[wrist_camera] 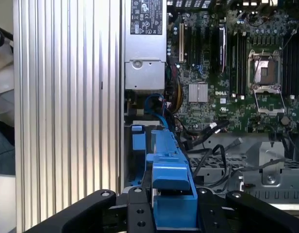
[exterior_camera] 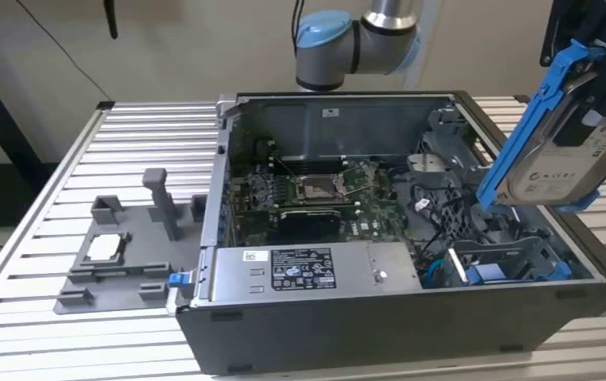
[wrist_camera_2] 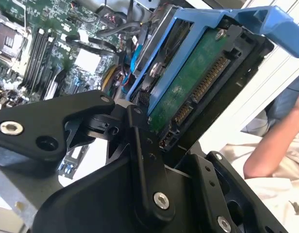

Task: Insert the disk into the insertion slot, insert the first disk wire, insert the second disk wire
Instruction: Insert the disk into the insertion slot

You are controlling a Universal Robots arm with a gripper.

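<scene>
Nearest the lens in both wrist views: the black claw (wrist_camera: 174,213), clamped from both sides on the disk (wrist_camera_2: 188,82) by its blue carrier (wrist_camera: 169,165). Holds it tilted on edge in the air, green circuit side and connector bared in the second wrist view. Hangs above the exterior view's right end of the open black computer case (exterior_camera: 387,325), over the insertion slot (exterior_camera: 504,266) and clear of it, not yet entered. Inside the case, motherboard (exterior_camera: 314,194) in the middle, grey power supply (exterior_camera: 303,274) along the near wall. On the slatted worktop (exterior_camera: 144,135) at the exterior view's left, a grey fixture tray (exterior_camera: 122,274), just beside the case
</scene>
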